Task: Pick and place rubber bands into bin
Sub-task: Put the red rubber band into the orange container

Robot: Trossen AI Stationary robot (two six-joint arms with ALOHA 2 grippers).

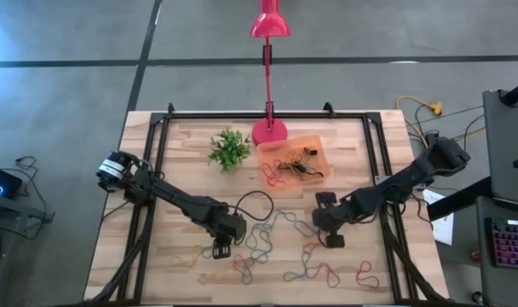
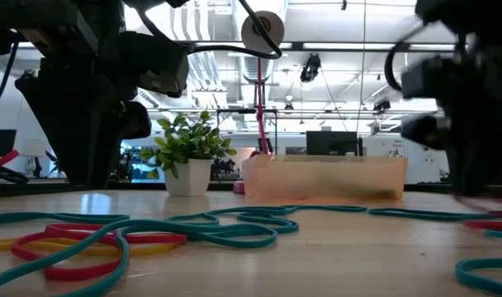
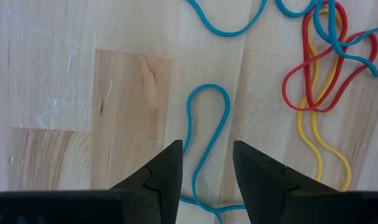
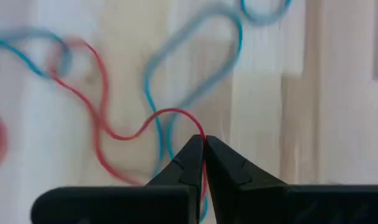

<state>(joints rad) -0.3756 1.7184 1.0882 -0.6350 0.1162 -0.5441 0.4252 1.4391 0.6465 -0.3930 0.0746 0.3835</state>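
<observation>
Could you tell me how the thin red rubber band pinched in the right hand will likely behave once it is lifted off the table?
The thin red rubber band lies in loose curves on the wooden table, so it will probably dangle limp. It crosses a blue rubber band, which might drag along. The right hand is shut on just a thin strand, so it could slip free.

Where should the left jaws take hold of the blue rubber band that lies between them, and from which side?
Probably best on the narrow upright lobe of the blue rubber band, straight down from above. The band lies flat on the table, and its two strands run close together there, between the fingers of the open left gripper, so closing should pinch both.
</observation>
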